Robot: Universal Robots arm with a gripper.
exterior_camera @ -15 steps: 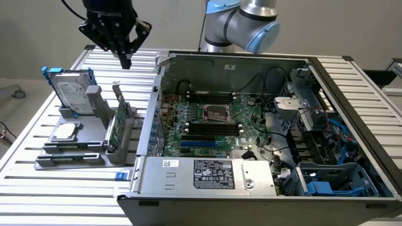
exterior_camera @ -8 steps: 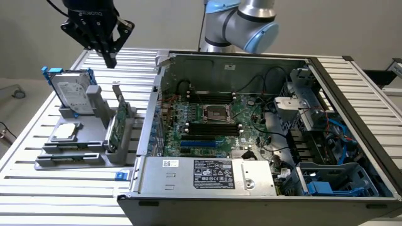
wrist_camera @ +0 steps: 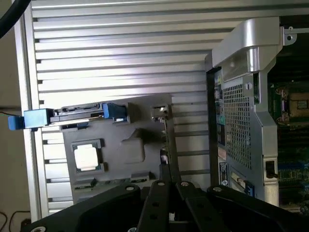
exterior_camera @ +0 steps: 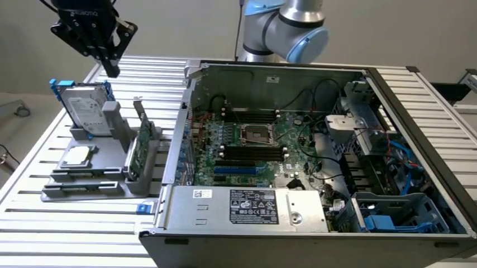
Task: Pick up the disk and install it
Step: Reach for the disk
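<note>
The gripper hung above the disk, fingers clenched together, grasping nothing. The disk stood upright in the grey rack on the slatted table, beside the open computer case.

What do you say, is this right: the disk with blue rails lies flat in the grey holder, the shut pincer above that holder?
No. The exterior view shows the disk standing upright on edge in the grey holder, not flat; the shut pincer is above that holder.
</note>
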